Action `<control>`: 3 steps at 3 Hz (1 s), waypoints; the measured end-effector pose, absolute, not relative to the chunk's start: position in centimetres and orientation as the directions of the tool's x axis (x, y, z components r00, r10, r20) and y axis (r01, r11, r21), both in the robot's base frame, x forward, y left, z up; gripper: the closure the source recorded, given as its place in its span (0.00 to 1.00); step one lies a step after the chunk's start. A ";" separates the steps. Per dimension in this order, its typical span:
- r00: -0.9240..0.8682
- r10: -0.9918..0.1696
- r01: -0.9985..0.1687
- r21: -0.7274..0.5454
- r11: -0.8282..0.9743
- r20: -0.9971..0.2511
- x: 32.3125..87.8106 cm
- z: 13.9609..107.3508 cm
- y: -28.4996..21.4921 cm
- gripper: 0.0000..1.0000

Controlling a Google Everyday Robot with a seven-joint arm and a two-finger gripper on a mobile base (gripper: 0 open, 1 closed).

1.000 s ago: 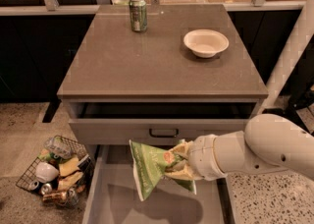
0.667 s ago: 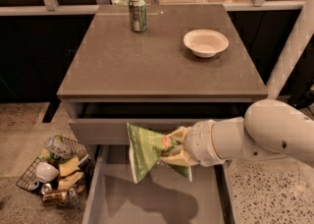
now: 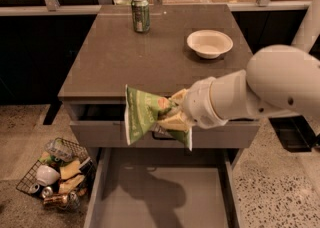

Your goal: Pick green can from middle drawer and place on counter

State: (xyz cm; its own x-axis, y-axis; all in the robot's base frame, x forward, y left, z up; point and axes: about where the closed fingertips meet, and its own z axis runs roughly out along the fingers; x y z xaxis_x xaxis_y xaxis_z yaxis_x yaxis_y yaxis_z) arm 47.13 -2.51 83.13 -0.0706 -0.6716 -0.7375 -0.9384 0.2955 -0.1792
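My gripper [image 3: 170,116] is shut on the green can, a crumpled green foil snack bag [image 3: 141,115] with pale printing. It holds the bag in the air in front of the cabinet, at about the height of the counter's front edge. The middle drawer [image 3: 165,197] stands pulled open below, its grey floor bare. The counter [image 3: 125,57] is the grey-brown stone-like top behind the bag. My white arm reaches in from the right.
An upright green-and-silver drink can [image 3: 140,14] stands at the counter's back left. A white bowl [image 3: 209,43] sits at its back right. A wire basket [image 3: 55,174] of trash lies on the floor left of the drawer.
My gripper has lifted the bag up out of the drawer, from just above its floor to the level of the counter's front edge.
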 end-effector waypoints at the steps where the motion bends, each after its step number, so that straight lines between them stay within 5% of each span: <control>1: -0.111 -0.688 -0.930 -0.169 0.327 -0.718 50.1 86.8 -2.3 1.00; 3: -0.151 -0.662 -0.904 -0.169 0.393 -0.734 59.1 92.4 -0.2 1.00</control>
State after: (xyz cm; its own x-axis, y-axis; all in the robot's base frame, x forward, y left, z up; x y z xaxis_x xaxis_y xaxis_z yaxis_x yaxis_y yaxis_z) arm 59.12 -0.24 92.38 -0.1512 -0.6624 -0.7337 -0.9038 0.3932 -0.1688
